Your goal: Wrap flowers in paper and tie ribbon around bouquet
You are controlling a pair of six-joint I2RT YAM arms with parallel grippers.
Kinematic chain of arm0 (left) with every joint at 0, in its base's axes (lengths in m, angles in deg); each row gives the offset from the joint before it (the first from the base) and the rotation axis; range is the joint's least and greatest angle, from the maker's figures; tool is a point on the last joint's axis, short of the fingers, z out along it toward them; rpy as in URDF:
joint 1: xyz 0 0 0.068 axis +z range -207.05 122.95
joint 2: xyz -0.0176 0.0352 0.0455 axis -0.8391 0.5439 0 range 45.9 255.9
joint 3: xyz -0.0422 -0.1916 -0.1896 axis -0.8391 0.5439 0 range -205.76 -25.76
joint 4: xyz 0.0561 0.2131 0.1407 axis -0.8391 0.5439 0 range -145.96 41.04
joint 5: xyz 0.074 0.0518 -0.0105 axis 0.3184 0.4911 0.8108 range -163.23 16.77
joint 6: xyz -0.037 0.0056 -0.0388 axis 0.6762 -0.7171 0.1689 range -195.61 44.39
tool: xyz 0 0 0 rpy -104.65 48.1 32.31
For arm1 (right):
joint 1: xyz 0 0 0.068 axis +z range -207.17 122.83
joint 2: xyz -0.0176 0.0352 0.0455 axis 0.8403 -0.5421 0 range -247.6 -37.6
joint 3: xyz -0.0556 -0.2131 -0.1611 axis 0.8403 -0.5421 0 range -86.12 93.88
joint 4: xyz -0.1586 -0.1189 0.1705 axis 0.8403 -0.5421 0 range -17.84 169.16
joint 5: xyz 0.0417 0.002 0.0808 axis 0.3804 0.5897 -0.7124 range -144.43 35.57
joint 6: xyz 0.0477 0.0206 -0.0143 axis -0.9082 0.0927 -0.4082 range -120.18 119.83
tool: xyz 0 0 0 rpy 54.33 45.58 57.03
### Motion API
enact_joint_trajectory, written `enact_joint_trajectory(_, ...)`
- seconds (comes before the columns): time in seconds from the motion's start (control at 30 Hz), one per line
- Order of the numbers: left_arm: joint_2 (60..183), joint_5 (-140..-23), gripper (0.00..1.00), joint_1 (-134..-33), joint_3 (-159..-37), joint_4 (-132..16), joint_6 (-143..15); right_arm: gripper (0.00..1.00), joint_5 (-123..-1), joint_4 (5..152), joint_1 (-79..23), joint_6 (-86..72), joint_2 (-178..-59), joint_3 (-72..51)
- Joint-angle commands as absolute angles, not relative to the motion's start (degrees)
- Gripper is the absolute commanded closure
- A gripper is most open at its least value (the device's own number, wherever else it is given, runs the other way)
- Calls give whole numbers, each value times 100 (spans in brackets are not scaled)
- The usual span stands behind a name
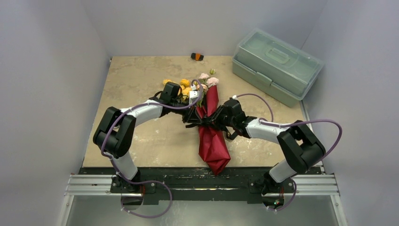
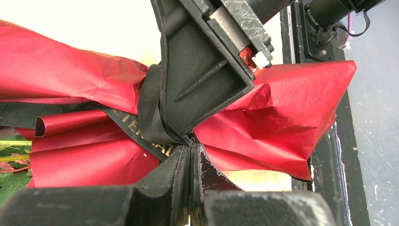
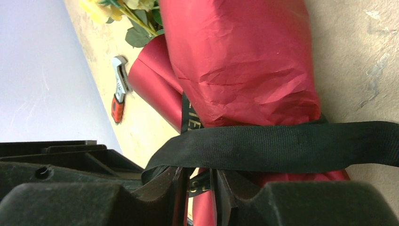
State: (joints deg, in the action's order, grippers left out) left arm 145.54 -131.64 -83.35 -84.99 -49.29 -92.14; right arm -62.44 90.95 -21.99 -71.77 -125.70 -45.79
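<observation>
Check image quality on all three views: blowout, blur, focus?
Top external: even, soft light, all sharp, bouquet barely shadowed. Left wrist: tabletop blown to near-white, paper sharp, left fingers soft. Right wrist: ribbon weave crisp, right fingers dark, blurred.

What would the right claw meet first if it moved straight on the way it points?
Probably the ribbon, stretched just ahead of the right claw; the paper lies right behind it.
</observation>
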Motion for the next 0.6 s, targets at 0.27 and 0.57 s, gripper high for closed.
enact_joint_trajectory(0.27, 14241, -13493, 100, -8298, -8353, -5229, -9120, 67, -5919, 9068, -2237, -7445, -12685, -4386)
enact_joint_trajectory(0.57, 14266, -13505, 100, -8298, -8351, -5236, -9116, 66, -5977, 9361, -2235, -7658, -12805, -4373)
